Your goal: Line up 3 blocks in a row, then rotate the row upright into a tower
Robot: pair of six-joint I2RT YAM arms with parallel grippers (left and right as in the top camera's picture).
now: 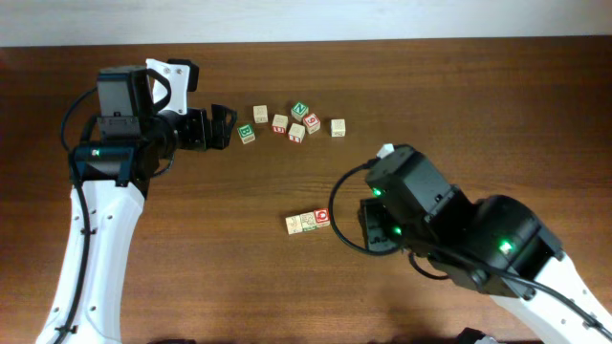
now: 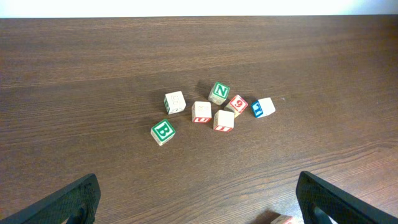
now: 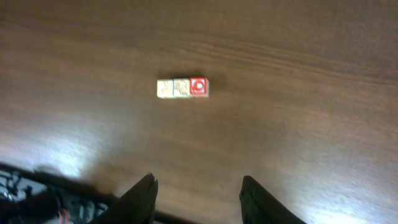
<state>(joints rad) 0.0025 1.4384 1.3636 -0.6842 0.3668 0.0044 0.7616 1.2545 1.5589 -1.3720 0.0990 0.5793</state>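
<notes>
1. Right claw [image 3: 199, 182]: fingers apart, holding nothing.
2. Just ahead of it lie the 3 blocks [image 3: 183, 88], touching side by side in one short row, the red-faced one at an end; only bare table [image 3: 311, 93] lies between claw and row.
3. Farther off sits a cluster [image 1: 292, 122] of seven loose blocks, two with green letters; it is well apart from the row.
4. Left claw [image 2: 198, 186]: spread wide and empty, facing the cluster from near it.
</notes>
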